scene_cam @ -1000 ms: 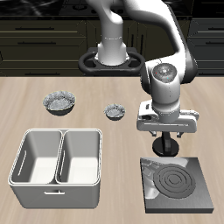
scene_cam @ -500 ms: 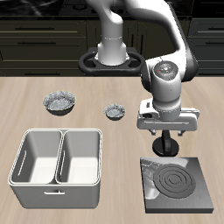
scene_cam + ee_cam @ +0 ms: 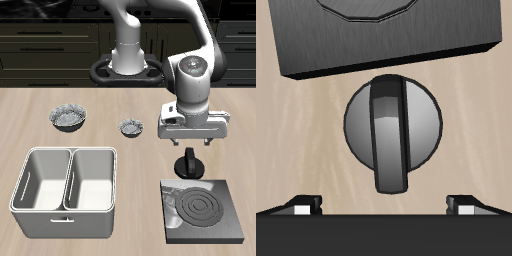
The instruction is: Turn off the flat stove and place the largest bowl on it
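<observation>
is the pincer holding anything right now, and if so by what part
Nothing is held. The pincer is open and hangs above the knob of the stove, its fingertips clear of it.

A light wooden desk [image 3: 30, 110] carries a white two-compartment bin [image 3: 65, 190] near its front edge, the flat stove [image 3: 205, 208] with dark coil rings beside it, its black round knob [image 3: 191, 165] just behind, and two speckled bowls, one wider [image 3: 69, 117], one tiny [image 3: 132, 126], farther back.
</observation>
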{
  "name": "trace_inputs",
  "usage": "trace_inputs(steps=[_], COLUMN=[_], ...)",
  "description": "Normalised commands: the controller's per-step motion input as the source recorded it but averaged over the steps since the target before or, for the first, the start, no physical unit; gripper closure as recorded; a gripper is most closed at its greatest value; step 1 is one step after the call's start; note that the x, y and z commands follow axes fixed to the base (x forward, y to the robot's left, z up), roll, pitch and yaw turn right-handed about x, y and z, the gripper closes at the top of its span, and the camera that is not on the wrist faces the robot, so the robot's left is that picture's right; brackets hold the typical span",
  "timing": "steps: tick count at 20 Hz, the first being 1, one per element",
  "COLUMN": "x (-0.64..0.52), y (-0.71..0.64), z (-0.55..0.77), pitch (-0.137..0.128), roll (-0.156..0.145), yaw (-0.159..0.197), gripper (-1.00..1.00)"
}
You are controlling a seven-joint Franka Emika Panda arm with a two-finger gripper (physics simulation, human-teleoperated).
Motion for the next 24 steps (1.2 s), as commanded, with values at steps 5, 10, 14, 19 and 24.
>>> trace_inputs(steps=[5,10,14,19,24], x=[-0.07,-0.06,-0.06,-0.09,-0.09], y=[-0.12,-0.06,-0.07,-0.14,-0.05], z=[0.26,0.2,0.17,0.14,0.14], pitch=[-0.035,-0.019,0.028,0.005,-0.014], roll=[-0.036,-0.029,-0.06,-0.052,-0.031], yaw=[0.08,0.068,0.137,0.098,0.049], gripper=[-1.0,-1.0,-1.0,-1.0,-1.0])
